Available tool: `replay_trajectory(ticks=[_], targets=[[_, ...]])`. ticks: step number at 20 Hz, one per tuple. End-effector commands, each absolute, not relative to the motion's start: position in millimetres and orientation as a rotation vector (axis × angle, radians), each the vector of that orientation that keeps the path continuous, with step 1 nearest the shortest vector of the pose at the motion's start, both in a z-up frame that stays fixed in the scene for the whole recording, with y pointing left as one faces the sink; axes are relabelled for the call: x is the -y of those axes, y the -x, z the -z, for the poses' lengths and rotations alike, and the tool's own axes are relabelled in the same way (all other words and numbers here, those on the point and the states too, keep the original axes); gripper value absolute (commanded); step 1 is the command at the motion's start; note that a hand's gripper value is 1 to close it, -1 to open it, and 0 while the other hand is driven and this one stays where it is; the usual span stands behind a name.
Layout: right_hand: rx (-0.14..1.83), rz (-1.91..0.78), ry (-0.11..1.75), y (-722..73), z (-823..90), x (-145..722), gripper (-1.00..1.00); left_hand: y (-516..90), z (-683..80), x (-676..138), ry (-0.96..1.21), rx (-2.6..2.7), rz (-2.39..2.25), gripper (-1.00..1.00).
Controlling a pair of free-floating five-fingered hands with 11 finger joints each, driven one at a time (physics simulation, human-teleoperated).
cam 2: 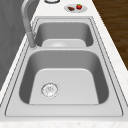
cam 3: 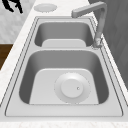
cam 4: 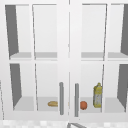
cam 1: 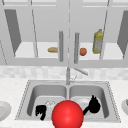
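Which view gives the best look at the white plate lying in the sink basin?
The right side view: the plate lies whole and close in the near basin. The left side view shows just its far-off rim; the front view hides parts of it behind the red ball and the black gripper.

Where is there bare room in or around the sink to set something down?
The left basin floor is bare beside its drain. The right basin is taken up by a plate. The cabinet's lower shelf is bare at its left end; a bottle, orange fruit and bread crowd its middle.

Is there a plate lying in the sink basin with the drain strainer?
No: in the left side view the basin with the drain strainer holds nothing else, while the white plate lies in the other basin.
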State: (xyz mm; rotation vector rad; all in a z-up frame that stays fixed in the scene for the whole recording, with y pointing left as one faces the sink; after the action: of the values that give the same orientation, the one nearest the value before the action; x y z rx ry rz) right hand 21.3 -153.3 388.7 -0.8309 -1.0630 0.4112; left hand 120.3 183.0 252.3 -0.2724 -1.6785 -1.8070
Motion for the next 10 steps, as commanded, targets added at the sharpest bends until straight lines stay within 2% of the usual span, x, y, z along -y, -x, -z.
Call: replay_trajectory(ticks=[1, 10], targets=[[1.107, -0.307, 0.742, 0.1, -388.7, 148.9, -1.00, -120.3, -252.3, -183.0, 0.272, 1.679, 1.807, 0.00], [1.139, -0.177, 0.704, 31.0, -390.5, 130.9, -1.00, -120.3, -252.3, -183.0, 0.272, 1.679, 1.807, 0.00]])
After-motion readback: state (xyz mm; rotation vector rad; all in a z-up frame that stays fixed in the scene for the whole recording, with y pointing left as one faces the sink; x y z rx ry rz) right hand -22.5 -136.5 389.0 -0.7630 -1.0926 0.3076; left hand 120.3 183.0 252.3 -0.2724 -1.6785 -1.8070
